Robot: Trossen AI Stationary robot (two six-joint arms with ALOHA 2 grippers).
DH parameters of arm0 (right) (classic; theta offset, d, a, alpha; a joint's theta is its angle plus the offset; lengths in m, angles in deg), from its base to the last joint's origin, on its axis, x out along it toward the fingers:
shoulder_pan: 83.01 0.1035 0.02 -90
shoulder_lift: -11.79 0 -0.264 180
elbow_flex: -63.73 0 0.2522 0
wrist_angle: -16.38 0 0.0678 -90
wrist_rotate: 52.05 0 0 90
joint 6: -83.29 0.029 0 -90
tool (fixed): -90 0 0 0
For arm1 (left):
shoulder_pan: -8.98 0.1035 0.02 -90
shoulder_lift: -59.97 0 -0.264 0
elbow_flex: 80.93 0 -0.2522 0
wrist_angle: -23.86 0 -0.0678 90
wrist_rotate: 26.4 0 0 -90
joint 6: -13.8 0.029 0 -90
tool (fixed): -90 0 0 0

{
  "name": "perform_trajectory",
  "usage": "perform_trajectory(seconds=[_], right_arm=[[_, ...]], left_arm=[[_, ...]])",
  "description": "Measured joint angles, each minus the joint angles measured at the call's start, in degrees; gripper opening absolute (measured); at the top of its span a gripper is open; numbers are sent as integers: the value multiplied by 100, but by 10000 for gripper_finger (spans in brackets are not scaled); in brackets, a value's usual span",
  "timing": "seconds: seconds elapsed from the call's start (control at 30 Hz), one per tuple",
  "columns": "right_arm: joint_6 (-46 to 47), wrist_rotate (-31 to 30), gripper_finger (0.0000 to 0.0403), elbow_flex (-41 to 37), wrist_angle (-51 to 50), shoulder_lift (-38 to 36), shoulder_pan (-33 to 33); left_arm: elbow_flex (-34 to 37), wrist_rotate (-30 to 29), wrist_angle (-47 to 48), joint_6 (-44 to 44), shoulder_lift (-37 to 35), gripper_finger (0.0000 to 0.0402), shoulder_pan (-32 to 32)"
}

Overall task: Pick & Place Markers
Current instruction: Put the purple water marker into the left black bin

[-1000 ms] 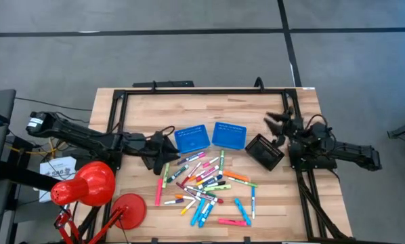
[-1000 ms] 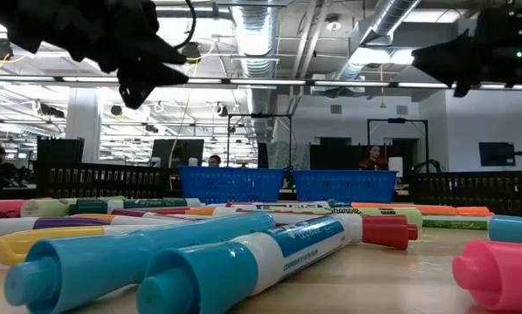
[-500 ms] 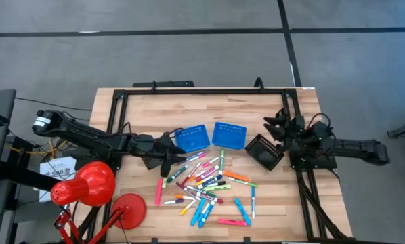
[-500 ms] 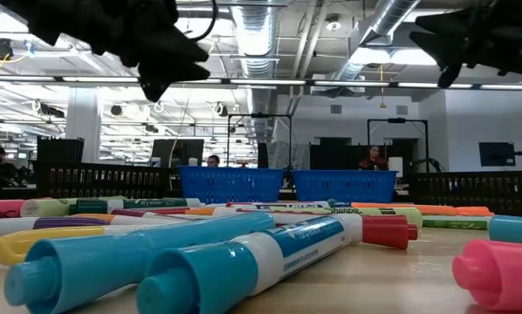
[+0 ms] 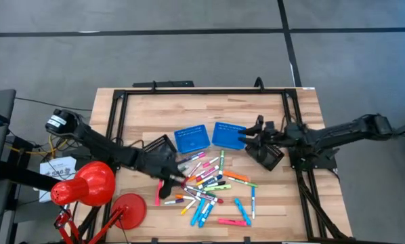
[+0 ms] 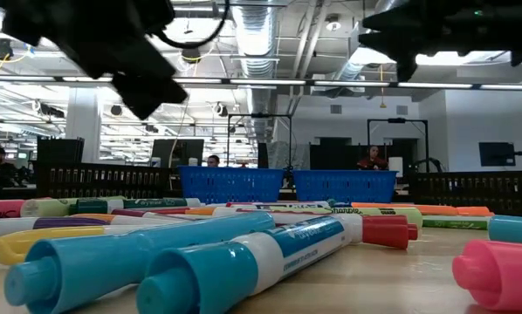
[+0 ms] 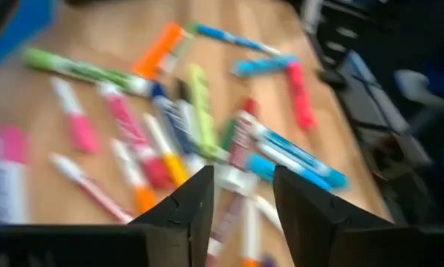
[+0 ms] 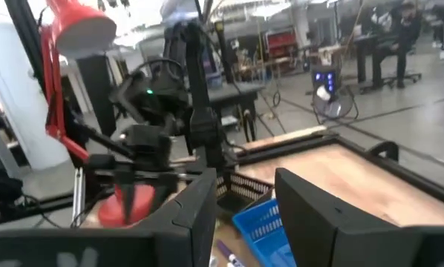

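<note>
1. High view: the markers (image 5: 206,183) lie scattered in a loose heap on the wooden bench (image 5: 141,112), toward its near edge and in front of two blue perforated baskets (image 5: 192,139) that stand side by side. The left gripper (image 5: 170,177) hangs over the left edge of the heap, with a black tray (image 5: 160,145) just behind it. The right gripper (image 5: 251,140) reaches in from the right, between the right-hand basket and a second black tray (image 5: 265,152). A red desk lamp (image 5: 87,184) stands at the bench's near left corner.

2. Low view: teal-capped markers (image 6: 200,266) lie closest, a pink cap (image 6: 501,272) at the right, more pens strewn behind them — then the two blue baskets (image 6: 230,184) farther back. Both arms show as dark shapes overhead. People sit far off in the room.

3. Left wrist view: the left gripper's (image 7: 240,200) fingers (image 7: 196,204) stand apart with nothing between them, above a blurred jumble of pink, green, orange and blue markers (image 7: 207,122).

4. Right wrist view: the right gripper's (image 8: 244,204) fingers (image 8: 200,208) are parted and hold nothing — past them show a blue basket (image 8: 259,219), the left arm (image 8: 162,126) and the red lamp (image 8: 77,30).
</note>
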Motion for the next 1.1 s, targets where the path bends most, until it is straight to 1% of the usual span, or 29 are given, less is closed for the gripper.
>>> perform_trajectory(seconds=[0.1,0.2,0.33,0.4,0.57,0.77,1.1], right_arm=[[-1,17,130,254,-4,474,23],[-4,15,130,452,-4,836,47],[-182,17,130,713,20,1190,-6],[-368,0,130,789,9,1315,-15],[-709,18,130,946,19,1573,-6],[-713,17,130,948,-53,1786,-8],[-711,17,130,948,-18,1858,-87]], left_arm=[[-2,20,58,-345,151,136,-449],[-14,38,347,-713,280,136,-824],[-227,25,1132,-1210,497,136,-948],[-293,21,1319,-1358,630,136,-938],[-293,142,1326,-1502,893,136,-987],[-293,157,1166,-1633,1142,136,-1239],[-321,-163,1004,-1607,1679,136,-1334]])
